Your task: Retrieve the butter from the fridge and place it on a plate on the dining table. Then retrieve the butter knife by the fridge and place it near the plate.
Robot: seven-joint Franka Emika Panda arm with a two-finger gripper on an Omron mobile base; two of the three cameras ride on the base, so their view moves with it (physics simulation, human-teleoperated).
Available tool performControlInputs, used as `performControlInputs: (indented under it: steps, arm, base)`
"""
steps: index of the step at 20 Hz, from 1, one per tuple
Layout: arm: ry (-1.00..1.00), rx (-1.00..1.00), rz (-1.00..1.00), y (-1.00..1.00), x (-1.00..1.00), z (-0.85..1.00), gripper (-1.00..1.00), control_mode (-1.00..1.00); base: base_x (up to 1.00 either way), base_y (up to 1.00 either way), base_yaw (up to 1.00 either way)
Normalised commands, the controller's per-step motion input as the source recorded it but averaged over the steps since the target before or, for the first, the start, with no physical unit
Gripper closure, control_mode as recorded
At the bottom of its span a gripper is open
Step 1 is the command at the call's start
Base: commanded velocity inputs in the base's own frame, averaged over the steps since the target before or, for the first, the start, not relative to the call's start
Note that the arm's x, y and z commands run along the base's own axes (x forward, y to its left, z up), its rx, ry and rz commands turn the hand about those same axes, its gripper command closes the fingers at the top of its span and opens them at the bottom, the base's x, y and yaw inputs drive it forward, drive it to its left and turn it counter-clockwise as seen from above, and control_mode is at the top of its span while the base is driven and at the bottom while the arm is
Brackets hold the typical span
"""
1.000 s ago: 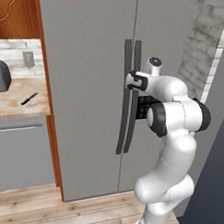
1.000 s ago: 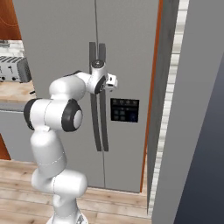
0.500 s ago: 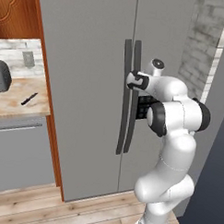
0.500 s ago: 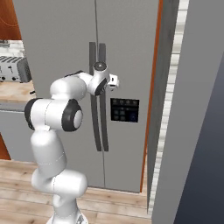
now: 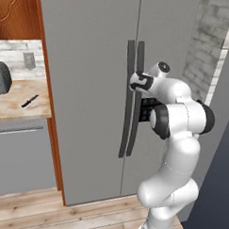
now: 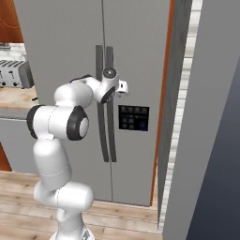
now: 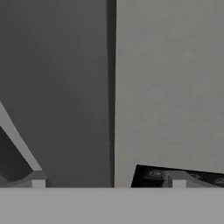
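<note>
1. While the fridge (image 5: 89,87) stands with both doors closed, the tool (image 5: 135,82) sits up against the dark handles (image 5: 130,112) near their top, its fingers (image 7: 38,179) spread wide and gripping nothing.
2. In the hand view a dark handle runs between the fingertips and is bracketed, so closing now would likely grip the curved bar.
3. Risk: taking both handles at once would jam the pull.
4. The butter is presumably inside the fridge, unseen; the butter knife (image 5: 29,101) lies on the worktop (image 5: 17,107) at nine o'clock of the fridge, untouched.
</note>
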Motion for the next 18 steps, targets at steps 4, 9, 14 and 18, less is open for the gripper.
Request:
performControlInputs:
  steps: [4, 9, 14, 18]
  arm:
    - [-0.05, 0.04, 0.00, 0.00, 0.21, -0.09, 1.00, -1.00]
    - [0.02, 0.00, 0.00, 0.00, 0.00, 0.00, 1.00, -1.00]
    - [0.03, -0.05, 0.00, -0.21, -0.53, 0.05, 1.00, -1.00]
    - [0.00, -0.02, 0.00, -0.57, -0.98, 0.03, 1.00, -1.00]
  base:
    - [0.00, 0.00, 0.00]
    - [0.00, 0.00, 0.00]
    - [0.00, 0.00, 0.00]
    - [0.00, 0.00, 0.00]
